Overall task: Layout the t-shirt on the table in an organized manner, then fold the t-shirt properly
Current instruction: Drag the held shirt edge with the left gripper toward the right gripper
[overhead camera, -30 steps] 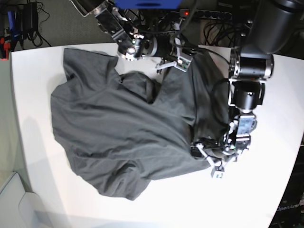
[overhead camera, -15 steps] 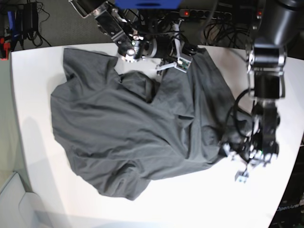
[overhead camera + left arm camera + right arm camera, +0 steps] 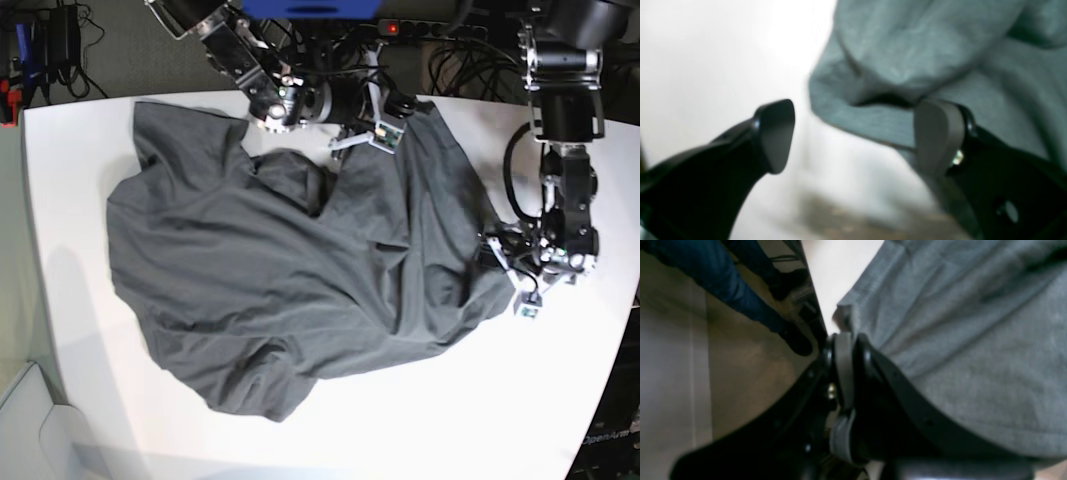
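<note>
One dark grey t-shirt (image 3: 290,270) lies rumpled across the middle of one white table (image 3: 80,200), its body bunched and partly doubled over itself. Two robot arms work at its edges. The right gripper (image 3: 358,134), at the shirt's far edge, has its jaws pressed together, pinching a fold of fabric. The left gripper (image 3: 512,270), at the shirt's side edge, has its jaws spread wide, one fingertip (image 3: 938,133) above the cloth and holding nothing. The shirt looks light, soft and limp, so it will likely sag and slide when lifted; a hem or a shoulder seam seems the best place to grip it.
</note>
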Motion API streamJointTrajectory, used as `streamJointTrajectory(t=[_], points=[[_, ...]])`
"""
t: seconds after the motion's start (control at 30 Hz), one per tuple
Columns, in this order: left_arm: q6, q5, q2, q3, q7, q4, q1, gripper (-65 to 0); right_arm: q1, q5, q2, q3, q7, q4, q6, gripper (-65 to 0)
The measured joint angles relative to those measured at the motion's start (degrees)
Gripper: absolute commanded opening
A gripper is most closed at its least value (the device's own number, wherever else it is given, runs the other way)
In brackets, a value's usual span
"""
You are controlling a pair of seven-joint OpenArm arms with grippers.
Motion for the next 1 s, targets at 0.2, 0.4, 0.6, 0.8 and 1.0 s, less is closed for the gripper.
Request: streamJointTrajectory(t=[0.2, 0.4, 0.6, 0.8, 1.0], points=[[0.2, -1.2, -0.2, -0.1, -12.2, -11.6, -4.3, -10.1, 0.2, -0.2, 0.1, 0.0, 0.0, 0.0, 0.0, -65.0], [0.1, -0.5, -1.3, 0.3, -15.6, -20.2, -10.4, -10.1, 0.4, -0.2, 0.2, 0.1, 0.1, 0.0, 0.0, -65.0], [0.9, 0.4, -2.4, 0.2, -15.9, -20.8, -14.0, -10.1, 0.5, 0.2, 0.6, 0.1, 0.2, -0.1, 0.0, -65.0], [0.7, 4.5, -2.2, 0.3, -16.5, -21.1, -17.2, -10.1, 0.6, 0.3, 1.0, 0.0, 0.7, -0.1, 0.0, -65.0], [0.6, 15.3, -1.8, 0.2, -26.5, -25.0, -17.1, -10.0, 0.6, 0.3, 1.1, 0.1, 0.8, -0.1, 0.0, -65.0]])
